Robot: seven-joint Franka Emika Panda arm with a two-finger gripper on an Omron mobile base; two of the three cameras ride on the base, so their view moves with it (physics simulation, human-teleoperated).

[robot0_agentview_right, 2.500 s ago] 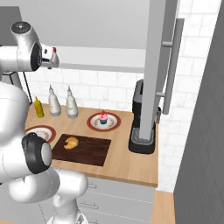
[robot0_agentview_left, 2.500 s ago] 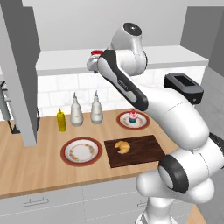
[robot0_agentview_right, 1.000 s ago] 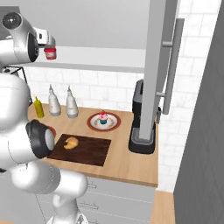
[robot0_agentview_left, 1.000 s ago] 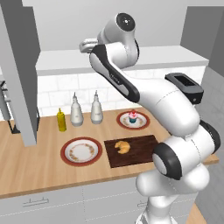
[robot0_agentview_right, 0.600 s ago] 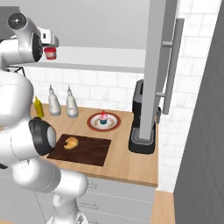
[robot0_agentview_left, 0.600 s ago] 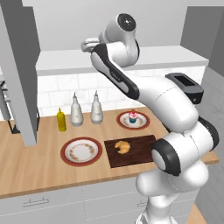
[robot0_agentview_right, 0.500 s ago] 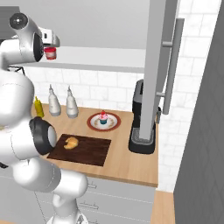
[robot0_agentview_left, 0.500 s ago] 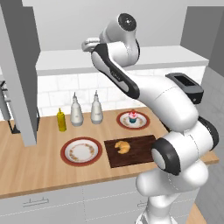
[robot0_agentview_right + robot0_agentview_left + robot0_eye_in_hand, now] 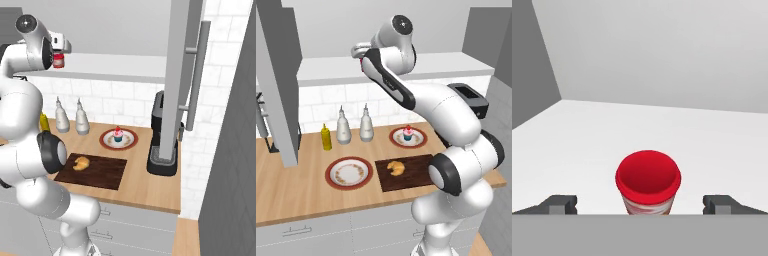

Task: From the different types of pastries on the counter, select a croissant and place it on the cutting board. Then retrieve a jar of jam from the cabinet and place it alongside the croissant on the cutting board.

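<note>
A white tiled wall (image 9: 316, 102) runs behind the counter (image 9: 291, 187), which is light-brown wood grain over pale grey drawers (image 9: 301, 232) with slim bar handles. Above it, a white shelf (image 9: 331, 70) spans the wall, backed by a plain grey panel (image 9: 662, 50). A tall grey door (image 9: 182, 75) with a long bar handle hangs open at the right. A dark grey wall (image 9: 230, 150) closes off the right side, and a strip of light wood floor (image 9: 187, 237) shows below it. The light is even and soft
</note>
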